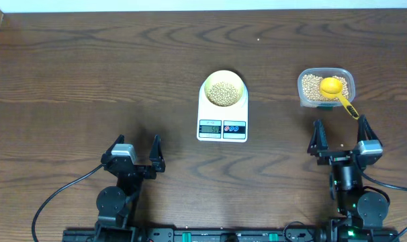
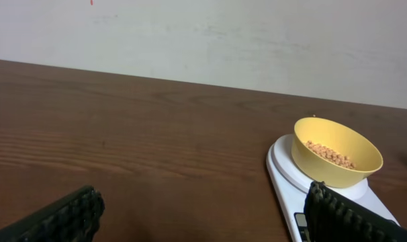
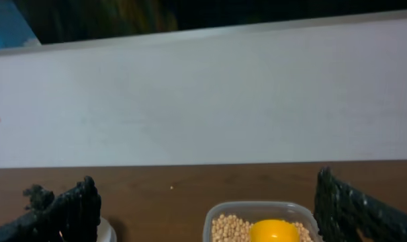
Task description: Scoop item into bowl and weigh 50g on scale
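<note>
Overhead, the small round pale yellow-green bowl (image 1: 223,81) sits on the flat white kitchen scale (image 1: 222,138) at centre frame, with a heap of small tan beans (image 1: 223,93) already in it. To its right, a clear rectangular plastic tub (image 1: 324,70) holds more beans, with a yellow scoop (image 1: 332,86) lying in it. The left gripper (image 1: 136,144) and the right gripper (image 1: 339,131) sit near the lower edge, jaws spread wide, holding nothing. Scooping looks done or nearly so. The display is too small to read, so the target weight may not be reached yet.

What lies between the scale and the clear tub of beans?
Nothing: only bare table separates the scale from the clear tub, as the overhead view plainly shows.
</note>
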